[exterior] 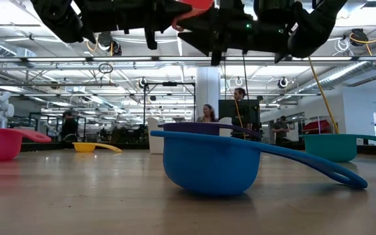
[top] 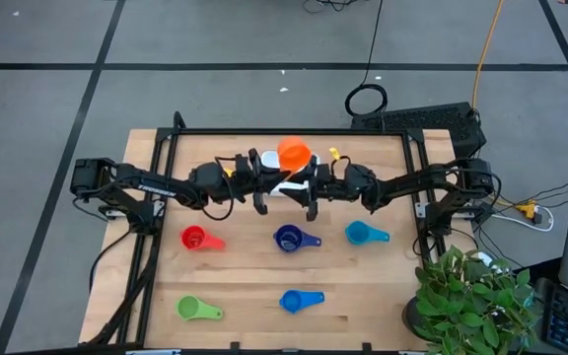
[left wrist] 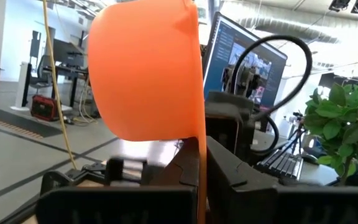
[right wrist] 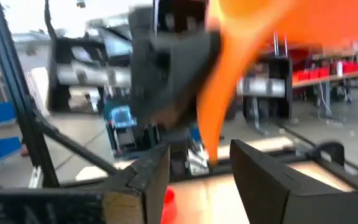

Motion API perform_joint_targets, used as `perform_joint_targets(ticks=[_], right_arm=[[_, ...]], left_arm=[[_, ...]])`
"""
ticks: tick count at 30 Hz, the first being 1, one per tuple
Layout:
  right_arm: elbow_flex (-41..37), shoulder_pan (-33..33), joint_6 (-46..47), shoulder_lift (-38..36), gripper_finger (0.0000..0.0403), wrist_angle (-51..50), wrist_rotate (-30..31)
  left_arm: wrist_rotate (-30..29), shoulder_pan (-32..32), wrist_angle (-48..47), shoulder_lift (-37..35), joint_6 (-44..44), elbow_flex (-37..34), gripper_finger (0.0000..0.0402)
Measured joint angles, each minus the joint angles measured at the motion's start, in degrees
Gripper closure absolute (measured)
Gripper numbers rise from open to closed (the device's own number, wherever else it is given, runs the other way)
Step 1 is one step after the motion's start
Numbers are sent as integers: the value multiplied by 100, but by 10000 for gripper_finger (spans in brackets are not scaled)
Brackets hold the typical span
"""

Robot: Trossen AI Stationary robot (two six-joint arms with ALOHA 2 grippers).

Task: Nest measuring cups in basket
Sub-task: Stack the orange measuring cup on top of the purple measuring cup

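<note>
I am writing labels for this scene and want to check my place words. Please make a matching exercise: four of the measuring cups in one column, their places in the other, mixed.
Column 1
1. orange cup
2. green cup
3. teal cup
4. navy cup

Column 2
a. lying on the table, middle of the row of three
b. raised off the table, between the two arms
c. lying in the row of two, on the robot's left
d. lying at the robot's right end of the row of three

Pairs: 1-b, 2-c, 3-d, 4-a
</note>
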Motion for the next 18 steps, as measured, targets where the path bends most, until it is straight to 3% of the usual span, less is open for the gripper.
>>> perform_joint_targets(ticks=[6, 11, 14, 18], right_arm=[[0, 1, 61, 0, 256, 265, 124], [0, 0, 64, 0, 329, 273, 97], [0, -4, -40, 0, 386, 266, -238], [0, -4, -101, 0, 399, 266, -324]], left_arm=[[3, -53, -5, 0, 20, 0, 395], [3, -51, -3, 0, 20, 0, 397], [25, -58, -3, 0, 0, 0, 393], [31, -57, -5, 0, -50, 0, 390]])
